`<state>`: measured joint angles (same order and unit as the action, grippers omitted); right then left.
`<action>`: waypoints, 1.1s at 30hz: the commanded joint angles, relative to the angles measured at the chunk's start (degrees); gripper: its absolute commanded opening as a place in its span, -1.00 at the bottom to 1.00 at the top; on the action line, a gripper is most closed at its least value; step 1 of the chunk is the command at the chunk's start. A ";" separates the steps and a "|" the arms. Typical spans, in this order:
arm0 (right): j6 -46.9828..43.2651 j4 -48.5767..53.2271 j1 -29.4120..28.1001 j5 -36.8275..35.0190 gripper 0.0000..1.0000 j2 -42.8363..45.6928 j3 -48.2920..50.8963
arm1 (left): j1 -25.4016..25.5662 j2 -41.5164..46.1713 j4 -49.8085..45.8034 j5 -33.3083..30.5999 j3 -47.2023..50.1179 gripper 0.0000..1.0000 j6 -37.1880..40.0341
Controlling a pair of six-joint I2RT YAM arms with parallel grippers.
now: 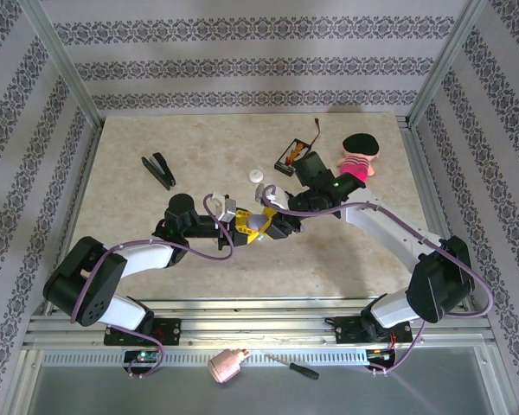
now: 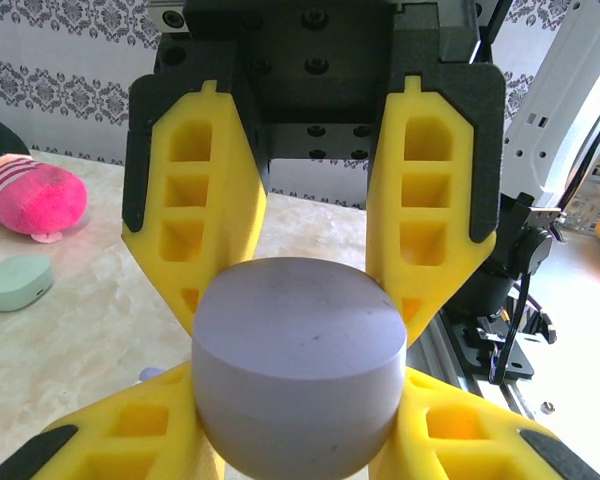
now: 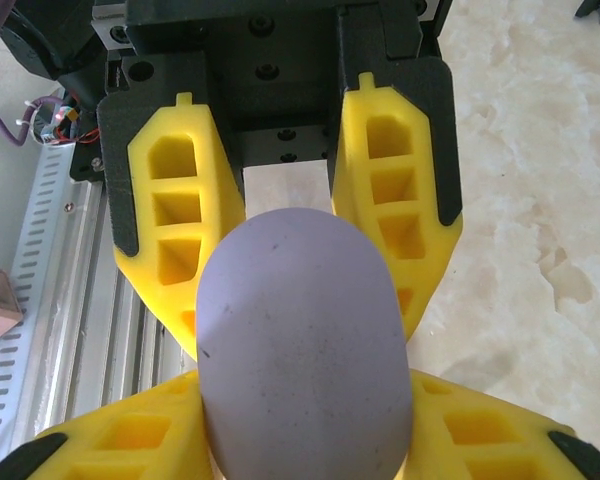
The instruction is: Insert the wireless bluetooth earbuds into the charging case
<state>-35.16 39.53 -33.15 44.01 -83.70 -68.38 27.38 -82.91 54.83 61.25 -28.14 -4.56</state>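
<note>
The lavender charging case (image 1: 258, 222) hangs above the table's middle, between both grippers, which face each other. In the left wrist view my left gripper (image 2: 298, 420) presses its yellow fingers (image 2: 110, 430) against both sides of the case (image 2: 298, 350). The right gripper's fingers (image 2: 205, 220) come at the case from the opposite side. In the right wrist view my right gripper (image 3: 305, 420) is shut on the same case (image 3: 305, 350). A mint-green case piece (image 2: 15, 282) lies on the table. A tiny lavender bit (image 2: 150, 373), perhaps an earbud, peeks out beside the held case.
A pink plush toy (image 1: 359, 156), a black battery holder with wires (image 1: 287, 156) and a white disc (image 1: 258, 175) lie at the back. A black clip (image 1: 159, 169) sits at the back left. A screwdriver (image 1: 294, 367) lies on the near rail.
</note>
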 commanded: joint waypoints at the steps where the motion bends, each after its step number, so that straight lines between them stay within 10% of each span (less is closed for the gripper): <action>1: -1.23 -1.02 -0.51 0.34 -0.12 -1.16 -1.23 | 0.87 0.12 5.29 2.22 -0.03 -0.54 -0.07; 13: 2.54 -5.71 1.50 0.30 0.32 1.69 0.95 | 0.84 1.55 -1.12 0.72 0.42 -0.58 6.17; 33: 7.57 -10.83 4.31 -3.58 0.44 4.14 2.43 | 0.84 1.75 -0.42 0.01 1.33 -0.59 9.57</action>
<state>-29.23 31.57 -29.41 42.02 -80.88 -66.94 27.44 -82.24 52.95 59.59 -27.46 3.05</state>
